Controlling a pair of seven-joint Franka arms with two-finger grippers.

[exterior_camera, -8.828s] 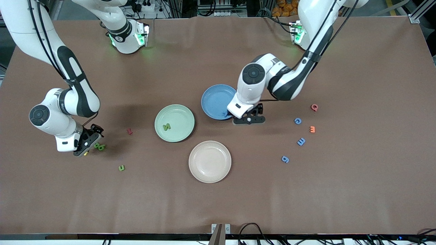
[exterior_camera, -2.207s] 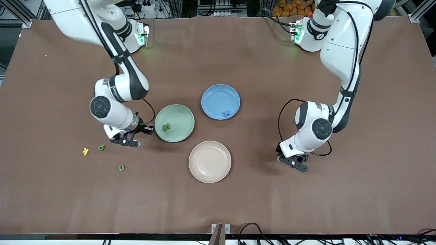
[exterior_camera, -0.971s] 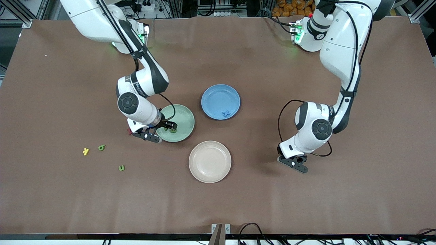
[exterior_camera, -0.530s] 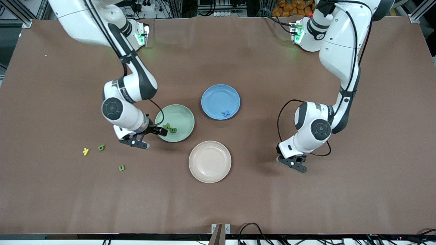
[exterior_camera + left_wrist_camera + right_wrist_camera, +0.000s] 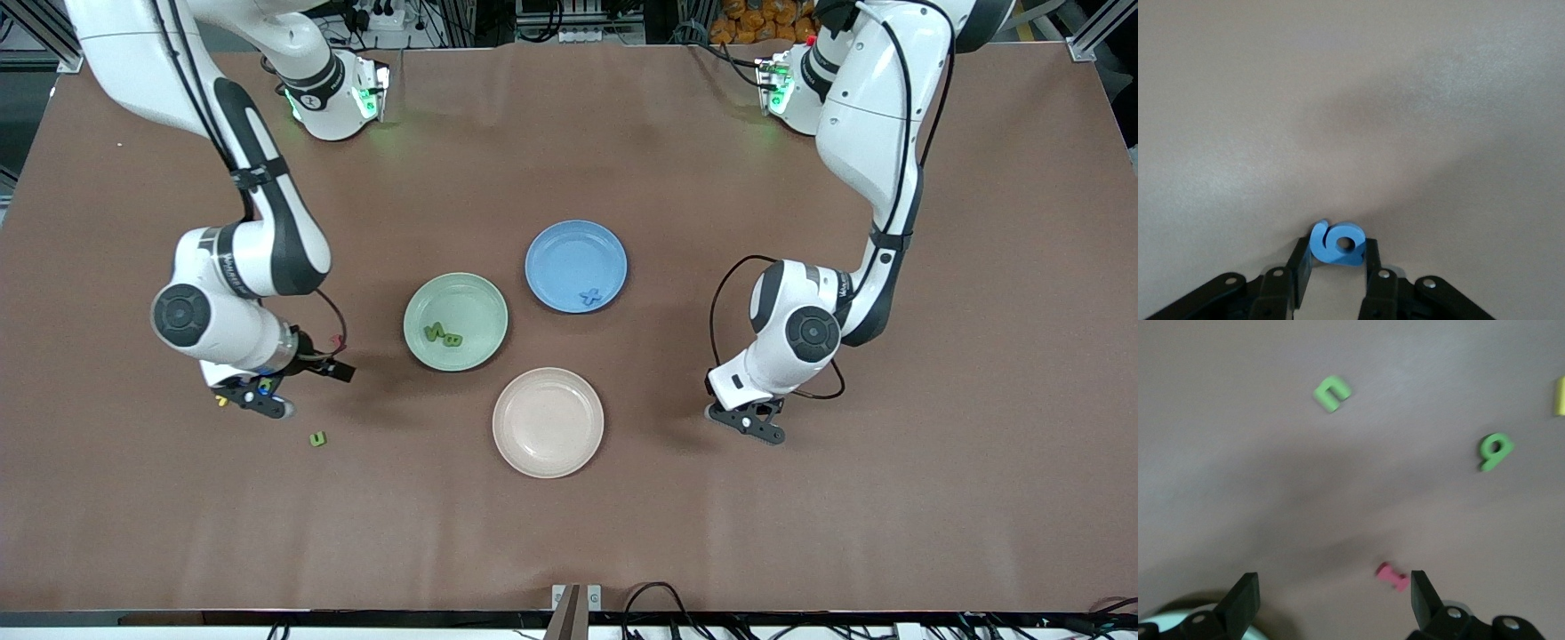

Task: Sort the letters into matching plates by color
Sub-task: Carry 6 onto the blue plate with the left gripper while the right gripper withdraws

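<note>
Brown matte bench (image 5: 569, 533), you're reading the front view from the right arm's end.

Right claw (image 5: 302, 389) hangs over the loose letters with its jaws spread wide and nothing in them. Under it:
- yellow K (image 5: 220, 400), half hidden by the claw body
- green 9 (image 5: 264, 384), also partly covered; it shows clear in the right wrist view (image 5: 1495, 451)
- red letter (image 5: 336, 340), small I shape, at 1 o'clock from the claw
- green U (image 5: 317, 438), out in the open at 6 o'clock from the claw, nothing near it

All of them are chunky foam.

Mint plate (image 5: 418, 302) is round, shallow and matte. Green N (image 5: 434, 332) and green B (image 5: 453, 340) lie in it, touching or nearly so.

Beige plate (image 5: 548, 382) sits at 5 o'clock from the mint plate.

Blue plate (image 5: 551, 244) sits at 2 o'clock from the mint plate. Blue X (image 5: 589, 297) lies in it, by the rim at 5 o'clock.

Left claw (image 5: 756, 427) is low over bare bench at 3 o'clock from the beige plate. Its jaws are pinched onto the blue digit (image 5: 1338, 243), a 6 or a 9, you can't tell which. The digit shows in the left wrist view only.
</note>
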